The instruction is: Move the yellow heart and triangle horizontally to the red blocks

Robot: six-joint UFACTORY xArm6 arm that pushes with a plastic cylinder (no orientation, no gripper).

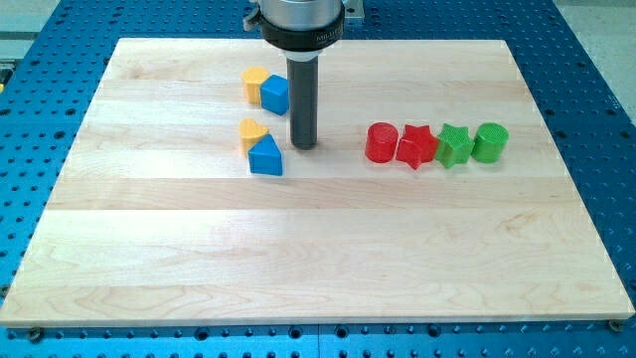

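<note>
A yellow heart [252, 132] sits left of centre with a blue triangle [265, 156] touching its lower right side. Above them a yellow block [254, 84] touches a blue cube [275, 93]. A red cylinder [381, 142] and a red star [416, 146] stand side by side at the view's right of centre. My tip [303, 145] rests on the board just right of the yellow heart and blue triangle, below the blue cube, and well left of the red cylinder. It touches no block.
A green star [454, 145] and a green cylinder [490, 142] continue the row to the right of the red star. The wooden board [298, 259] lies on a blue perforated table [40, 119].
</note>
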